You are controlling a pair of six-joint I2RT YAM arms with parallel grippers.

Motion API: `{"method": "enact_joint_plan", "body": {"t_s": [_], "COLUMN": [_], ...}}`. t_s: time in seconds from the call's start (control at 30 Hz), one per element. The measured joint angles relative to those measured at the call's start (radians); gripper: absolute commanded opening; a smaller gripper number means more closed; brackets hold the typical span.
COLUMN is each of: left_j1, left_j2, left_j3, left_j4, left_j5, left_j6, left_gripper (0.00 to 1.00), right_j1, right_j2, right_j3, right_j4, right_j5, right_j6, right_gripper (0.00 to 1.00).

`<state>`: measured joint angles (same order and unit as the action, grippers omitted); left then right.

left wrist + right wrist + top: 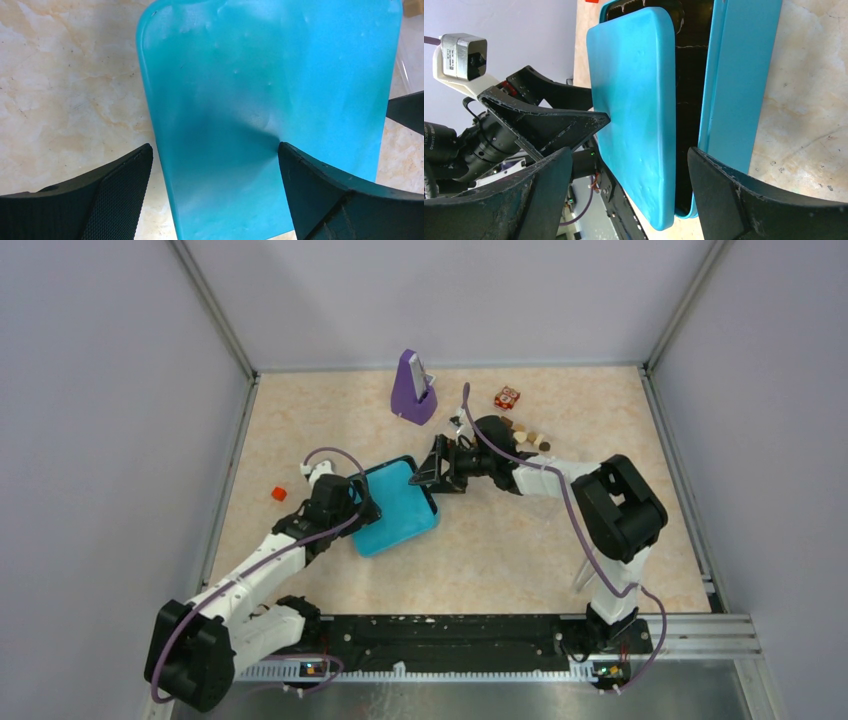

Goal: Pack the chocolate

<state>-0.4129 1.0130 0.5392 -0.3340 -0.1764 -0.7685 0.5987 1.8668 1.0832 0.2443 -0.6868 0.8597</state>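
Turquoise box (405, 515), lid (634, 100) ajar, lies mid-tabletop (520, 550) between the spread left fingers (120, 185), one touching the lid, and the spread right fingers (734, 200). The chocolate (527, 438) is heaped behind the right wrist, near a red-and-white cube (507, 397) and a purple stand (413, 390).

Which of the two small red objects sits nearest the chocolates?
The red-and-white patterned cube, just beyond the chocolate pieces; the plain red block lies far left.

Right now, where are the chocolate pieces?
In the top view, the chocolate pieces lie loose toward the back, right of centre, beside the right arm and just nearer than the red-and-white cube.
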Motion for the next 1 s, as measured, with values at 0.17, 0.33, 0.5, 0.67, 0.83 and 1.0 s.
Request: {"method": "enact_joint_plan", "body": {"t_s": [0.17, 0.33, 0.5, 0.67, 0.83, 1.0], "left_j1": [0.0, 0.0, 0.0, 0.011, 0.016, 0.017], "left_j2": [0.0, 0.031, 0.155, 0.255, 0.301, 0.325], "left_j3": [0.0, 0.0, 0.059, 0.117, 0.14, 0.166], "left_j4": [0.011, 0.069, 0.133, 0.184, 0.211, 0.201], "left_j5": [0.002, -0.011, -0.035, -0.071, -0.087, -0.085], "left_j6": [-0.005, -0.002, 0.01, 0.018, 0.02, 0.009], "left_gripper": [0.95, 0.98, 0.99, 0.99, 0.99, 0.99], "right_j1": [0.0, 0.001, 0.001, 0.0, 0.0, 0.001], "right_j2": [0.0, 0.0, 0.0, 0.0, 0.0, -0.009], "right_j3": [0.0, 0.005, 0.006, 0.013, 0.027, 0.045], "right_j4": [-0.002, -0.008, -0.013, -0.028, -0.058, -0.115], "right_j5": [0.0, 0.001, 0.002, 0.009, 0.018, 0.05], "right_j6": [0.0, -0.001, -0.002, -0.007, -0.031, -0.075], "right_gripper": [0.84, 0.84, 0.84, 0.84, 0.84, 0.84]}}
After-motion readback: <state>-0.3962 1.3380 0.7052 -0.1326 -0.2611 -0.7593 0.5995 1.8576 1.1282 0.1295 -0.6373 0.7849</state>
